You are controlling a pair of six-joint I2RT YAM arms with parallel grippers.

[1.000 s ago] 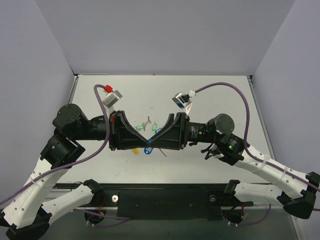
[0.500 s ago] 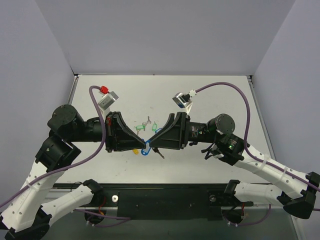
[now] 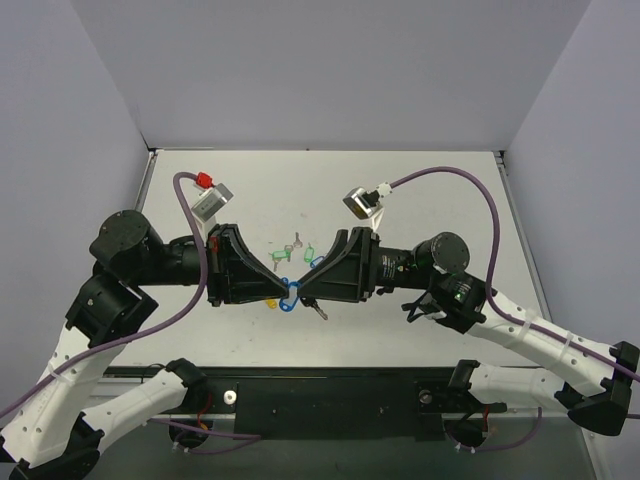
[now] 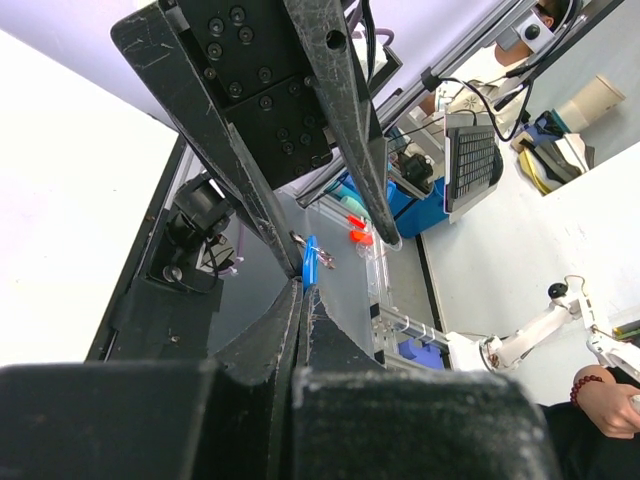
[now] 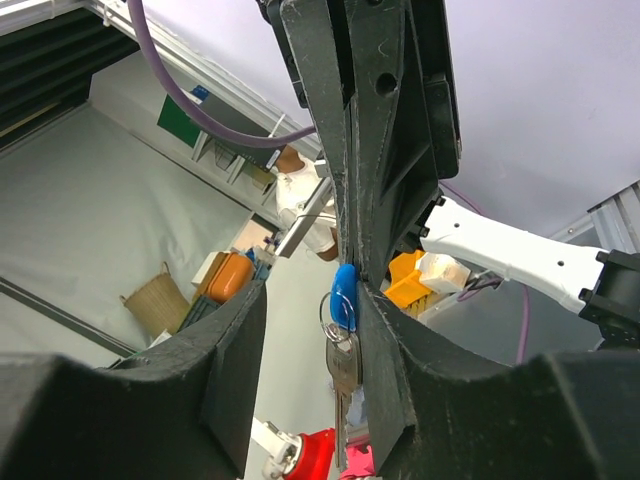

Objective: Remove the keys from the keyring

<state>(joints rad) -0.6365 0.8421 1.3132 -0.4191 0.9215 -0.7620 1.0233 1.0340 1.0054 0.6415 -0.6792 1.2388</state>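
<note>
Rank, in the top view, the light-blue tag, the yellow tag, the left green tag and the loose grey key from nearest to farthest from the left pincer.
1. light-blue tag, at the tips of the left pincer.
2. yellow tag, just beside the tips, on the near side.
3. left green tag, farther back on the table.
4. loose grey key, farthest back.

We find no text, number or brand that reads in any view. The keyring (image 5: 338,318) has its light-blue tag (image 5: 344,296) turned face-on to the top view, but the label window gives us nothing, and the key (image 5: 341,365) hanging under it is too small to show a stamp. Any marking on the left arm (image 3: 130,250) or right arm (image 3: 445,255) is too blurred for us to make out from the top view.
</note>
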